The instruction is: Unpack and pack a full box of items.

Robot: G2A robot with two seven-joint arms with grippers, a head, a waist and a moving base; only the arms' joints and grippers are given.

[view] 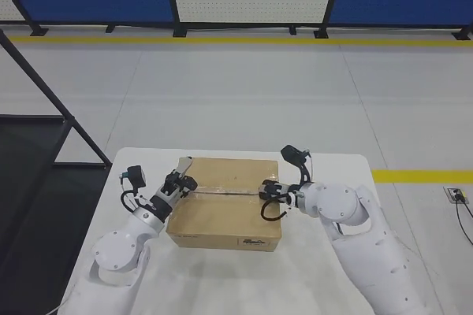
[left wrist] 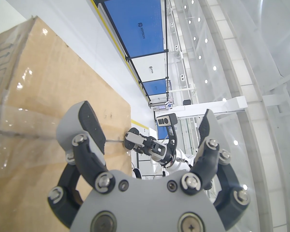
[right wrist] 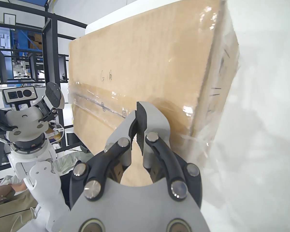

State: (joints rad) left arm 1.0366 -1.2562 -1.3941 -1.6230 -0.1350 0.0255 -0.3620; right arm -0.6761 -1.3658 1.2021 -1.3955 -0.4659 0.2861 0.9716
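Fully closed end effector [right wrist: 137,115] touches box [right wrist: 147,56].

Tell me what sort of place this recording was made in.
Probably a large indoor robot test hall or workshop: blue-and-white partition panels fence off the floor, a yellow line marks it, and a taped cardboard box sits on a white table.

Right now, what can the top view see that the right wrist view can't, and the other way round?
Top view: the whole white table around the cardboard box, with an arm at each end of it. Right wrist view: the right gripper close up, fingers shut, at the clear tape along the box's top seam, plus faint handwriting beside it. Shared: the closed, taped box and the left gripper, open, at the opposite end.
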